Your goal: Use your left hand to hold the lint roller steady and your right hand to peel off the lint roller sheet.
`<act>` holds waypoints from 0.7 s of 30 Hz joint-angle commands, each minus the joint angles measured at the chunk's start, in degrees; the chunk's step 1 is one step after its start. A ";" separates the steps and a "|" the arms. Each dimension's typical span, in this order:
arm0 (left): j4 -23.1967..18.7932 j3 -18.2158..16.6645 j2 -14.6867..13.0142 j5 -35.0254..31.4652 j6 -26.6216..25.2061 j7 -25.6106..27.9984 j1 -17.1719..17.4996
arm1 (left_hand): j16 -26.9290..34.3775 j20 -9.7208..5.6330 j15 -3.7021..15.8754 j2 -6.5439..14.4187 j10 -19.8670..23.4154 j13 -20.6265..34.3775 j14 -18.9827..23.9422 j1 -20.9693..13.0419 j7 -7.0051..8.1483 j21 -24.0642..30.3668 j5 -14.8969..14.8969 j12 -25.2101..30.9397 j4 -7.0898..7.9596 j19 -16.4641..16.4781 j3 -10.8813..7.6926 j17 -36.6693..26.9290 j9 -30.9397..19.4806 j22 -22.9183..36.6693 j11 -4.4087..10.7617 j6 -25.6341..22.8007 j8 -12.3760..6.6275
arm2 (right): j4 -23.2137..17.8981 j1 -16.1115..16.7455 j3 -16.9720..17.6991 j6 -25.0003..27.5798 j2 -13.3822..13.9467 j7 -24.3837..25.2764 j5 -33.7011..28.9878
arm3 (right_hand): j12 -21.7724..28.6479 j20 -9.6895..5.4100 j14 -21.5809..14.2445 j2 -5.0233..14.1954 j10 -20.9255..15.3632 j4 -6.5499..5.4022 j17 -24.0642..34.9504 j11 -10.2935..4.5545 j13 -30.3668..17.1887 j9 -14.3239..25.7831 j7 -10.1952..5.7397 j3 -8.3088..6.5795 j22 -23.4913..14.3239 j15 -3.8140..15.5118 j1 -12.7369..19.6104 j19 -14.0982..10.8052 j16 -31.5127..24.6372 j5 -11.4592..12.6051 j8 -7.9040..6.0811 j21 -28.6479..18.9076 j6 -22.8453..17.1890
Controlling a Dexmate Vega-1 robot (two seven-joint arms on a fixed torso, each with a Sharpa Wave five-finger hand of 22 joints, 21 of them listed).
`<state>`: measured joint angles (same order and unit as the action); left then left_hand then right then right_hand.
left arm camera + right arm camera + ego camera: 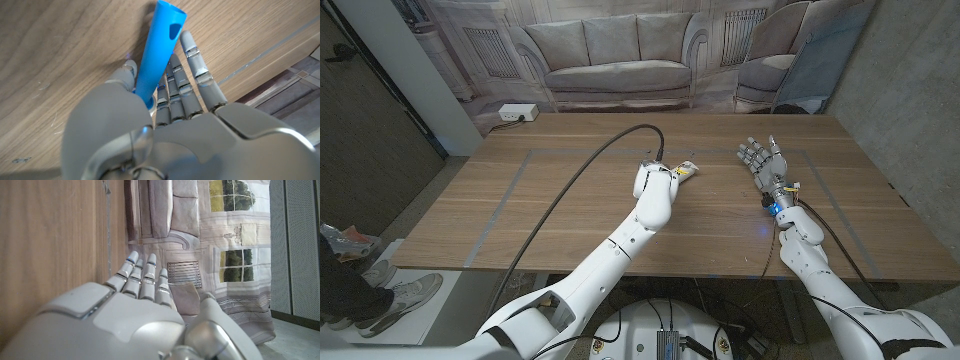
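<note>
Left to right. Your left hand [658,186] sits near the middle of the table [520,210], its fingers [196,65] lying along the blue handle of the lint roller [159,50] with the thumb on the other side; it appears to hold the handle, though how firmly you cannot tell. In the head view the pale roll end [686,170] pokes out on the side away from the fingertips, touching the wood. A black cable [590,165] arcs over the table toward this hand, near the roller.

Your right hand [764,163] stands apart from the roller, fingers wide and straight, holding nothing.

Progress, as a judgement: step 1, steadying the roller, looks roughly in place; step 2, peeling the sheet, has not begun. You still need to bring the right fingers across to the roll end and find the sheet's edge, which is too small to see. Nothing lies between the right fingers and the roll.
</note>
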<state>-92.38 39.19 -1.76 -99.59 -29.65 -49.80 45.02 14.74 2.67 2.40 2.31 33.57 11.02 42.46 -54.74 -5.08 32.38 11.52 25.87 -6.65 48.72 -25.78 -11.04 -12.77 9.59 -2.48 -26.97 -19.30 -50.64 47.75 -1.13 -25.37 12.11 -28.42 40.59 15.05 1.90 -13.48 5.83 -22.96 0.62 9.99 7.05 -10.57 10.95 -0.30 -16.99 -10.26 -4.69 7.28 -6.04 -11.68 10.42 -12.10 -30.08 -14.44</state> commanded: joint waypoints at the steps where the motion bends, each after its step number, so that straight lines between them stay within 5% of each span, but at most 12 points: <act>1: -3.18 -1.20 -3.05 11.71 2.75 13.17 3.73 | -0.94 -0.55 1.19 1.27 0.37 -0.14 -1.36 -0.53 1.42 -0.94 0.13 -1.38 -0.10 -0.53 -1.11 0.05 0.01 0.05 1.84 -2.67 -0.89 | 3.21 -1.00 0.25 -0.31 -0.41 -0.94 0.15 | 0.41 -0.10 -0.75 -0.02 -0.55 -0.46 0.28 -0.03 -0.20 0.10 -0.03 -0.07 -0.24 0.11 -0.56 -0.52 -0.08 0.40 -0.41 0.17 -0.81; 6: -4.65 -2.03 -4.55 18.74 4.49 20.05 5.33 | -1.26 -1.71 2.38 2.45 1.12 -0.03 -1.34 -2.42 1.86 -2.04 0.31 -2.19 -0.92 -1.79 -2.66 0.05 0.05 0.05 3.17 -3.19 -0.83 | 3.79 -1.25 0.48 -0.36 -0.72 -0.84 0.21 | 0.54 -0.11 -1.15 0.02 -1.07 -0.54 0.26 0.10 -0.20 0.10 -0.02 -0.09 -0.24 -0.01 -0.66 -0.60 -0.12 0.45 -0.51 0.27 -1.30; 11: -3.70 -0.18 -4.21 16.80 0.43 18.07 4.05 | -0.44 -3.91 4.23 3.24 4.28 0.19 2.81 -4.98 2.37 -2.27 0.24 -2.93 -1.95 -0.32 -4.72 0.19 0.02 0.23 4.73 -6.07 -1.61 | 3.98 -1.37 0.51 -0.19 -0.64 -0.72 -0.02 | 0.59 -0.07 -1.49 0.07 -1.34 -0.59 0.25 0.12 -0.20 0.11 0.07 -0.13 -0.24 -0.18 -0.70 -0.68 -0.16 0.49 -0.56 0.33 -1.57; 15: -2.88 1.25 -4.85 16.05 -0.55 16.39 2.93 | 0.59 -6.33 6.27 3.03 8.02 0.32 8.75 -5.79 2.03 -1.15 0.06 -3.47 -1.95 3.12 -5.81 0.52 -0.03 0.50 5.04 -8.61 -2.19 | 4.06 -1.27 0.81 -0.22 -0.99 -0.15 0.15 | 0.61 -0.09 -1.62 0.14 -1.54 -0.66 0.25 0.11 -0.21 0.11 0.16 -0.16 -0.24 -0.17 -0.76 -0.84 -0.11 0.53 -0.67 0.37 -2.04; 17: -2.84 0.96 -4.82 17.47 -0.71 16.52 3.03 | 0.81 -7.63 7.89 3.00 11.56 0.37 12.47 -7.01 1.45 -0.26 -0.08 -3.68 -2.14 5.58 -7.18 0.61 -0.03 0.49 6.47 -12.35 -3.17 | 3.72 -1.07 0.69 -0.05 -0.83 0.18 -0.15 | 0.68 -0.20 -1.74 0.18 -1.84 -0.71 0.25 0.26 -0.21 0.11 0.23 -0.18 -0.25 -0.13 -0.81 -1.00 -0.09 0.55 -0.69 0.38 -2.23; 21: -2.60 1.87 -5.13 16.82 -1.67 18.94 3.02 | 1.51 -10.20 10.37 3.39 15.11 0.41 19.84 -9.76 0.64 1.67 -0.41 -4.95 -2.75 9.70 -9.87 0.55 0.02 0.67 5.71 -15.07 -3.24 | 3.54 -1.11 0.74 0.05 -0.92 0.79 -0.26 | 0.71 -0.22 -1.98 0.23 -2.05 -0.78 0.24 0.22 -0.21 0.12 0.41 -0.21 -0.25 -0.22 -0.86 -1.15 -0.10 0.57 -0.74 0.42 -2.55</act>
<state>-95.42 39.56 -5.99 -84.88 -29.27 -34.35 48.06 15.92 -5.87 6.16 3.63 41.91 11.21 56.87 -61.11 -4.11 32.61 11.04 21.37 -9.80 55.84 -33.03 -10.46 -12.67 9.97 -1.19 -39.68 -21.97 -49.14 46.66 -0.59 -25.60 11.41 -28.76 40.67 15.48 1.43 -14.68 5.93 -24.33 0.07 9.99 7.33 -10.57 10.95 -0.01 -17.08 -10.26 -4.91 6.75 -6.54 -11.67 10.42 -12.32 -29.84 -16.39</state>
